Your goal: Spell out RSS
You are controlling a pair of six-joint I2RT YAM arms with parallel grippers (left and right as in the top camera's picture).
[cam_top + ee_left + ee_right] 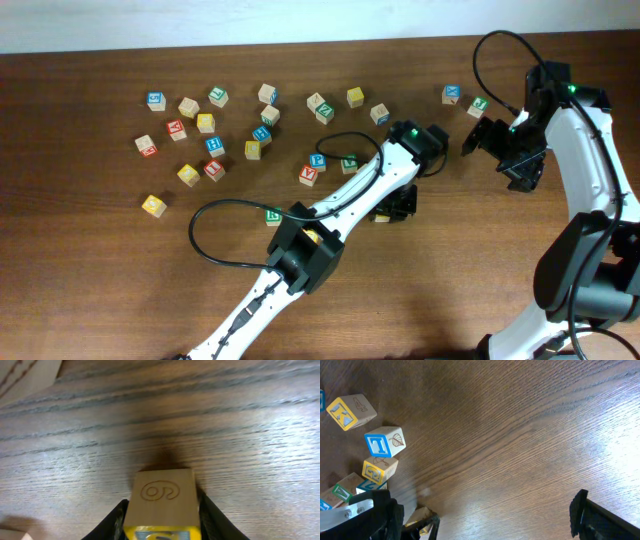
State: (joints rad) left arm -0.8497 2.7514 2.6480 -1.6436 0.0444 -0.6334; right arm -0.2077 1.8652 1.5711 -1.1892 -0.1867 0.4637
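My left gripper (392, 211) is shut on a yellow-faced cube (162, 497) low over the table, right of centre. In the left wrist view its top face shows an engraved swirl. The letter on its yellow face is cut off. The held cube also shows in the right wrist view (417, 519). A green-faced cube (273, 216) stands alone by the left arm; I cannot read its letter. My right gripper (487, 143) is open and empty above the table at the right; one finger (582, 512) shows in its wrist view.
Many letter cubes lie scattered across the far left and middle of the table, such as a blue one (317, 160) and a yellow one (153, 205). Two more (452, 94) (479, 104) sit far right. A blue cube (384, 442) and yellow cubes (347, 411) show at left.
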